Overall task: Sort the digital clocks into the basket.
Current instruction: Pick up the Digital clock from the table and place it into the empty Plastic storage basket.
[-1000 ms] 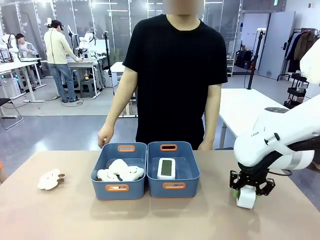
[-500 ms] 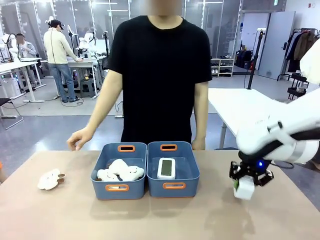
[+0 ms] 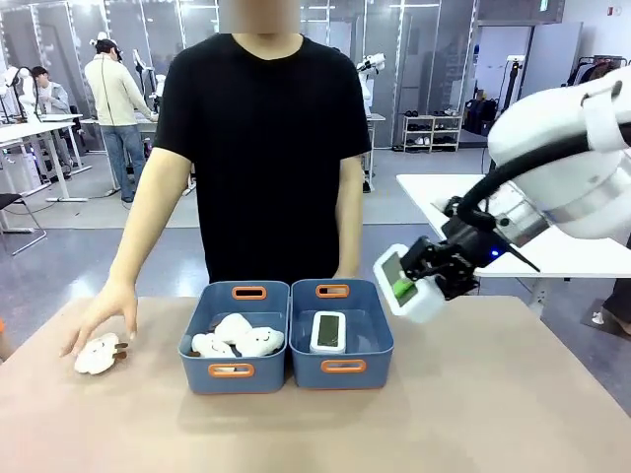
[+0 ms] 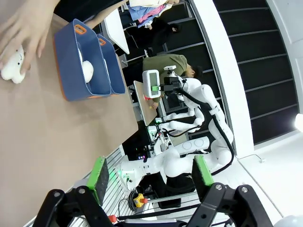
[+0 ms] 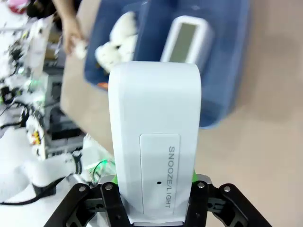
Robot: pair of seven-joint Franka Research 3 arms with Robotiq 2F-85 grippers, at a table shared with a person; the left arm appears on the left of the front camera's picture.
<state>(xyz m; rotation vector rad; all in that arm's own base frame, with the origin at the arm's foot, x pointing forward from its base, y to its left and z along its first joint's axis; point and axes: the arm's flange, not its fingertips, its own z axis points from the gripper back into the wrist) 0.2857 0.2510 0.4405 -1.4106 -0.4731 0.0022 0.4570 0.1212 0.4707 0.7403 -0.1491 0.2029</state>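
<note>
Digital clock [image 5: 154, 137] is hanging clamped in my right gripper [image 3: 419, 279], above and right of the basket [image 3: 371, 372]. I am planning to centre over the basket and lower beside the second clock [image 3: 328, 331] before releasing.

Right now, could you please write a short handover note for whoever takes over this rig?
Right gripper: shut on the second digital clock, held in the air just right of the basket.
Left gripper: open, empty.
Done: first digital clock lies in the basket.
Left: place the second clock in and release.
Person's hand touches a loose plush toy.
</note>
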